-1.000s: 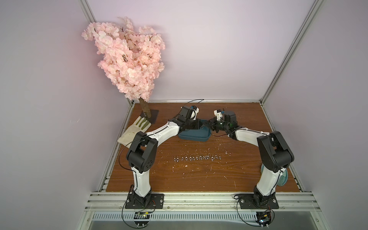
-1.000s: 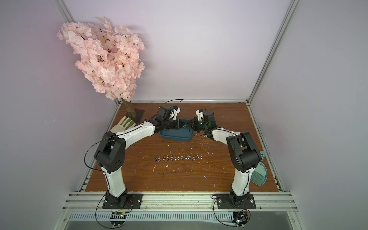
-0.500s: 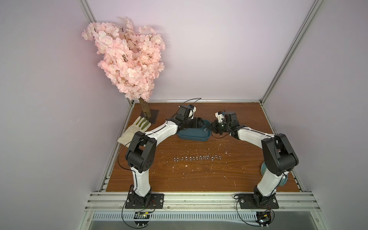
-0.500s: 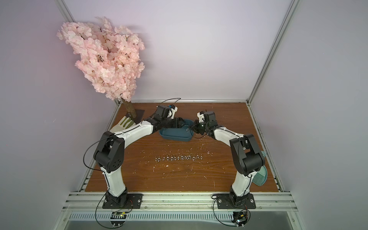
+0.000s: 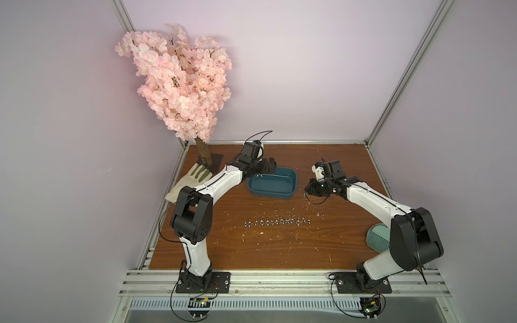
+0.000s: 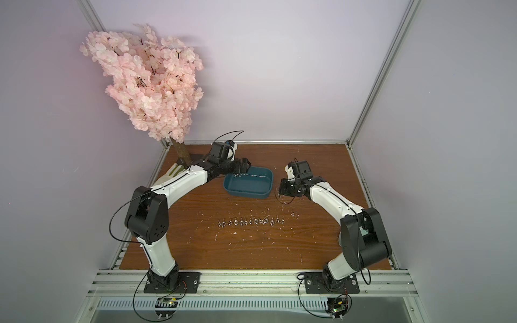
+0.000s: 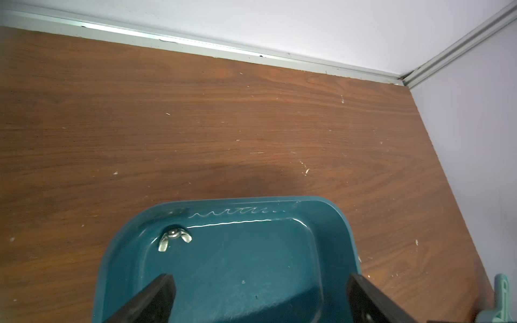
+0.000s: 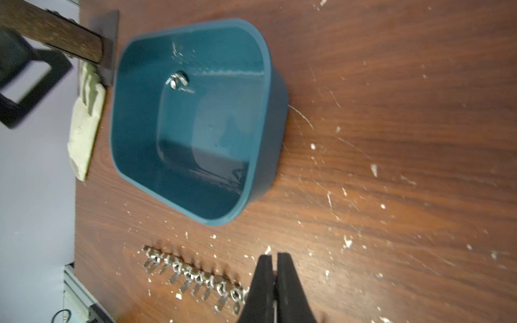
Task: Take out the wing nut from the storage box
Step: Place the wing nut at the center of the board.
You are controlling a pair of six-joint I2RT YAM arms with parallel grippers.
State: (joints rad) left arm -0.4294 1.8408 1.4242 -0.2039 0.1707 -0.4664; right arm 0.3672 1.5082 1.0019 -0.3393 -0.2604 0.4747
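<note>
The dark teal storage box (image 5: 270, 194) (image 6: 247, 194) sits flat on the wooden table. One silver wing nut (image 7: 174, 237) (image 8: 176, 79) lies inside, in a corner by the far wall, and shows as a small glint in a top view (image 5: 259, 175). My left gripper (image 7: 260, 282) (image 5: 270, 165) hovers open over the box's left end, and nothing is between its fingers (image 7: 163, 288). My right gripper (image 8: 275, 256) (image 5: 310, 190) is shut on a wing nut, to the right of the box and well above the table.
Several wing nuts in a row (image 5: 277, 221) (image 8: 193, 275) lie on the table in front of the box. A pink blossom tree (image 5: 179, 84) and a work glove (image 5: 190, 180) stand at the back left. A mint-green ribbed item (image 5: 379, 237) is behind the right arm.
The left gripper has opened wide and drawn back to the box's left end. The right gripper has moved away from the box to the right, still shut.
</note>
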